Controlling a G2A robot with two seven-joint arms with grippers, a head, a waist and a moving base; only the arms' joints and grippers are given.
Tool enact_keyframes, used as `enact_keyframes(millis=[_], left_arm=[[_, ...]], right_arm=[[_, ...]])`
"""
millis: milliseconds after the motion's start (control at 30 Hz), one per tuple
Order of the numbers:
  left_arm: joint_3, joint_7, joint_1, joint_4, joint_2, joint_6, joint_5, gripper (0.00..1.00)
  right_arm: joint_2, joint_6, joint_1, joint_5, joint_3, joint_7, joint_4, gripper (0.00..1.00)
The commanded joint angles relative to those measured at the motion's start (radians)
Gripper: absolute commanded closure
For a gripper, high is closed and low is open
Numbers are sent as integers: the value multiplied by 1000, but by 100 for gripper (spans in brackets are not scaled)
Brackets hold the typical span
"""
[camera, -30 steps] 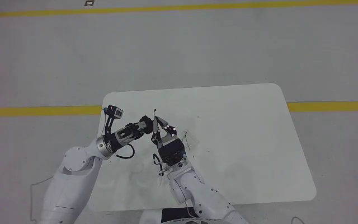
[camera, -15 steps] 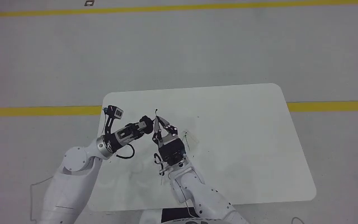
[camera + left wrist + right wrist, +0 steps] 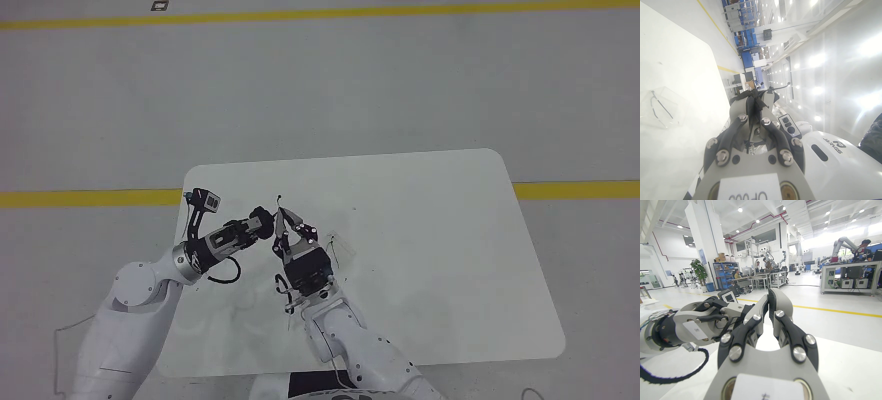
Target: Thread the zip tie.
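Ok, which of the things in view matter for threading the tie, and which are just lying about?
In the job:
zip tie, pinched in the left gripper
right gripper, shut, close by the left one

Lying about:
clear bag with a spare tie inside, flat on the table

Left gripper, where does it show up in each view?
Top view: left gripper over the table's left part, beside the right gripper.
Left wrist view: left gripper in the foreground, shut on the zip tie.
Right wrist view: left gripper against the right gripper.
Shared landmark: the white table.
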Motion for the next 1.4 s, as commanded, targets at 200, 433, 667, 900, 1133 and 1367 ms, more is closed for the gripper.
enact_keyframes(millis=[200, 433, 667, 900, 1133, 1367], left_arm=[[0, 0, 0, 0, 0, 0, 0, 100], [0, 0, 0, 0, 0, 0, 0, 100], [0, 0, 0, 0, 0, 0, 0, 100], [0, 0, 0, 0, 0, 0, 0, 100], [0, 0, 0, 0, 0, 0, 0, 100], [0, 0, 0, 0, 0, 0, 0, 100]], right_arm=[[1, -14, 4, -6, -6, 12, 5, 100], [3, -10, 1, -11, -4, 20, 4, 100], [7, -8, -9, -11, 4, 13, -12, 0], [20, -18, -39, -18, 28, -36, -41, 0], [43, -83, -75, -25, 52, -148, -51, 0], [43, -83, -75, -25, 52, -148, -51, 0]])
